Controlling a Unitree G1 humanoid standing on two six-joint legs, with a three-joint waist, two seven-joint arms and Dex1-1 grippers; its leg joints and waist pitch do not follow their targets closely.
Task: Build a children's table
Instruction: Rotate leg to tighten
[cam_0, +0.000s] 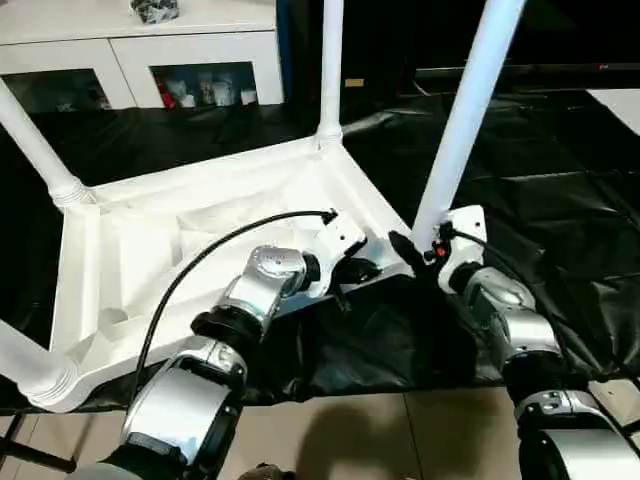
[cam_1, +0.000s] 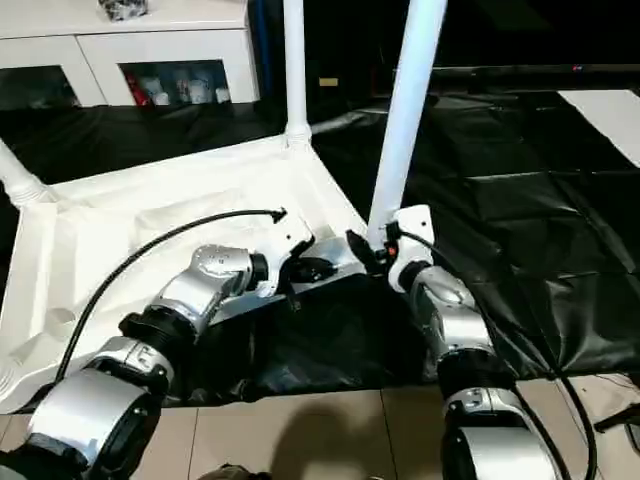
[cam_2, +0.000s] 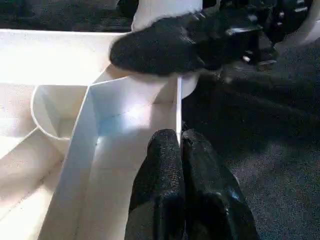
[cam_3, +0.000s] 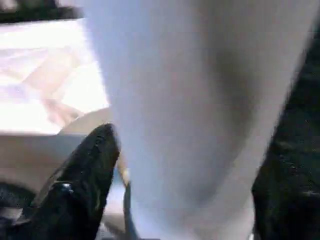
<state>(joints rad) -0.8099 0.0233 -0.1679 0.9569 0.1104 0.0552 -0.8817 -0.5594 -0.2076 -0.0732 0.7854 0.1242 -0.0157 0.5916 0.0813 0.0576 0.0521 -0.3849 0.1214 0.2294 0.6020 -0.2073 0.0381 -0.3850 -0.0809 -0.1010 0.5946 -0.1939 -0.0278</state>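
with left gripper (cam_2: 181, 150) pinched shut on upturned white plastic tabletop's (cam_0: 200, 215) near rim, right gripper (cam_0: 415, 250) jaws apart around tapered white tube leg (cam_0: 462, 120): best pressed straight down into corner socket.

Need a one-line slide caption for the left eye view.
Right gripper around the fourth leg at its corner socket; shut left gripper on the upturned tabletop's rim.

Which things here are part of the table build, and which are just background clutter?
Job:
- table top, upside down
- four legs standing in its corners, e.g. nearest leg
- left gripper
- right gripper

Lying about:
- white cabinet
- black sheet
- dark object on cabinet
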